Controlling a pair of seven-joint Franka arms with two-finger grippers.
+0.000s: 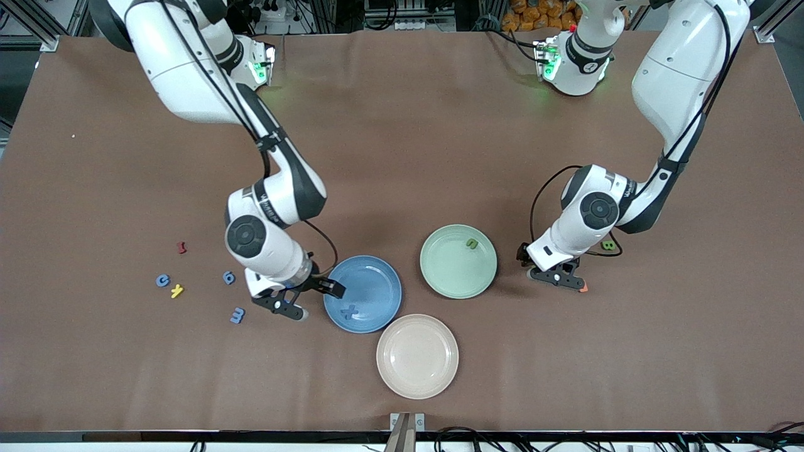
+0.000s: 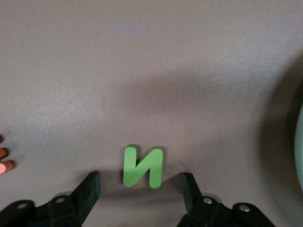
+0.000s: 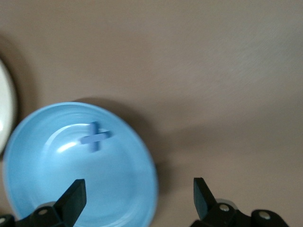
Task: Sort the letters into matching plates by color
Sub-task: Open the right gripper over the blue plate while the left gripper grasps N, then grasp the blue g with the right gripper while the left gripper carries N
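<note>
The blue plate [image 1: 377, 279] holds a blue X letter [image 1: 349, 311], which also shows in the right wrist view [image 3: 95, 136]. My right gripper [image 1: 311, 298] is open and empty over that plate's rim [image 3: 142, 156] at the right arm's end. The mint green plate [image 1: 449, 267] holds a green S letter [image 1: 472, 243]. My left gripper [image 1: 556, 276] is open, low over the table beside the green plate. A green N letter [image 2: 143, 166] lies flat just ahead of its fingers [image 2: 90, 187]. Blue letters C [image 1: 162, 280], 6 [image 1: 228, 277] and 3 [image 1: 237, 315] lie on the table beside the right arm. A green B [image 1: 608, 245] lies by the left arm.
A beige-pink plate [image 1: 417, 356] sits nearer the front camera than the other two plates. A yellow letter [image 1: 177, 290] and a red letter [image 1: 182, 247] lie among the blue ones. An orange letter [image 1: 583, 288] lies beside the left gripper.
</note>
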